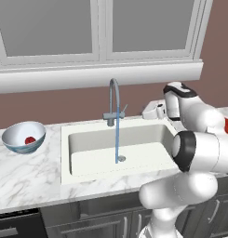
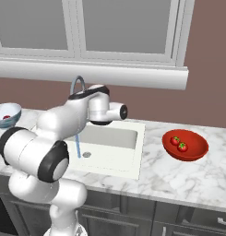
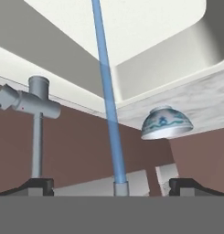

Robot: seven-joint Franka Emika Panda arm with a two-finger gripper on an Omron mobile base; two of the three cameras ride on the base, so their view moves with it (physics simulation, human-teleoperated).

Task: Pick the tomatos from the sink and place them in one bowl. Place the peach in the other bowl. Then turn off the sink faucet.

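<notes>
**Faucet lever relative to the open hand, with fruit sorted**

Both tomatos [image 2: 178,144] lay in the shallow red bowl [image 2: 197,152], and the peach [image 1: 30,140] sat in the white and pale blue bowl [image 1: 15,146], so the sink [image 1: 87,160] held no fruit and 1 step appeared to remain: shutting off the sink faucet [image 1: 114,100], from which a blue stream of water [image 1: 117,139] fell toward the drain [image 1: 121,159]. The gripper [image 3: 112,187] stood with its jaws wide apart and held nothing. In the hand view, which was rolled nearly upside down, the stream ran straight ahead between the 2 fingertips [image 3: 38,184], while the faucet's valve body [image 3: 38,104] lay ahead and off toward 1 fingertip. The lever [image 1: 124,109] was a thin rod slanting up and away from the valve body; its long axis was the relation on which the coming push probably turned. The hand was near the faucet's arch, not touching it.
</notes>
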